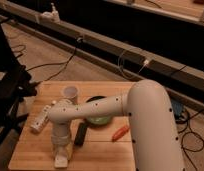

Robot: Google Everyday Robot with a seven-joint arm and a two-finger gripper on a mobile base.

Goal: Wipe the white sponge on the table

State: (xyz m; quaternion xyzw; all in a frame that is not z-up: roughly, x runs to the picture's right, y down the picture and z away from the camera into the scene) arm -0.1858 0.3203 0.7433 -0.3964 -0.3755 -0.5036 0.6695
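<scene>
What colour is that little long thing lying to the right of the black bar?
Orange, seen in the camera view: the small object lies on the table; the gripper is near the front-left edge.

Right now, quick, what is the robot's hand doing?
Gripper: down at the table's front left edge, on the white sponge; it seems to be holding it.

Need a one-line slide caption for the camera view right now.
Gripper presses the white sponge onto the table near its front edge, beside a black bar.
</scene>
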